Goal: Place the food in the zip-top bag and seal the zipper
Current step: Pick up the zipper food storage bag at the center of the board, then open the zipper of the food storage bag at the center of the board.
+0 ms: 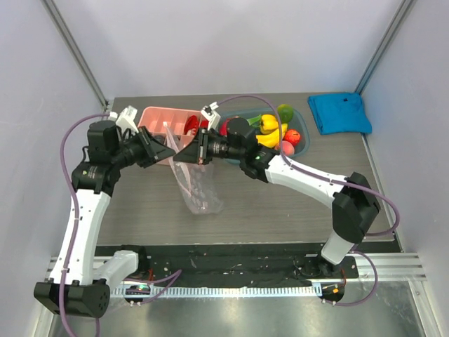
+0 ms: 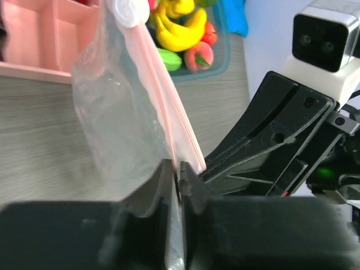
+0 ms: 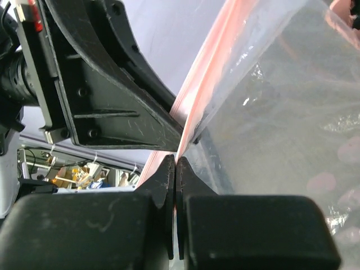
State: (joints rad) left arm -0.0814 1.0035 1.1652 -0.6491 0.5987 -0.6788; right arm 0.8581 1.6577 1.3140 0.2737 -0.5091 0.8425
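Both arms meet over the left part of the table (image 1: 280,203). The left gripper (image 2: 179,179) has its fingers pressed together on the pale-pink zipper (image 2: 169,95), and the right gripper (image 3: 175,169) is clamped on the same strip right beside it, with the two sets of black fingers almost touching. The zip-top bag (image 1: 196,188) hangs from this shared pinch, and its crinkled body droops toward the table in front of the pink divided box (image 1: 158,119). The white slider (image 2: 126,10) sits at the far end of the strip. The food (image 1: 273,132) lies well apart to the right in a teal tray (image 2: 223,53), and none of it appears to be in the bag, though the glare on the film makes that hard to confirm. I cannot tell whether the mouth is parted or pressed shut where the fingers hold it. The main risk is that both pinches sit near the middle of the strip. If the arms pull apart, the thin film could slip out, or the strip could twist instead of opening. The fingers are also close enough to knock together. And if either arm lets go to fetch food, the limp bag will probably sag and close its mouth.
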